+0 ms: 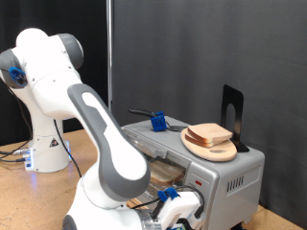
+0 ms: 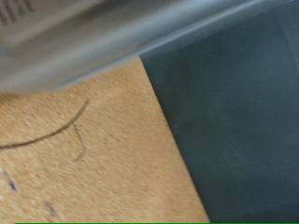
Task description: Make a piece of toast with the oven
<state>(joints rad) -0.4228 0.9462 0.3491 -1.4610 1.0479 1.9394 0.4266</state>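
The silver-grey oven (image 1: 225, 172) stands at the exterior view's right, with a red light (image 1: 199, 179) on its front. A tan slice, seemingly the piece of toast (image 1: 169, 172), lies behind the oven's glass front, partly hidden by my arm. My gripper (image 1: 178, 207) hangs low in front of the oven at the exterior view's bottom edge; its fingers are hard to make out. The wrist view shows no fingers, only a blurred silver-grey surface (image 2: 112, 37), probably the oven, above the wooden table (image 2: 84, 159).
A round wooden plate (image 1: 223, 151) with piled bread slices (image 1: 210, 135) sits on the oven's top. A blue tool (image 1: 156, 122) and a black stand (image 1: 233, 115) are also up there. A dark surface (image 2: 243, 131) borders the wooden table. The robot's base (image 1: 43, 144) stands at the left.
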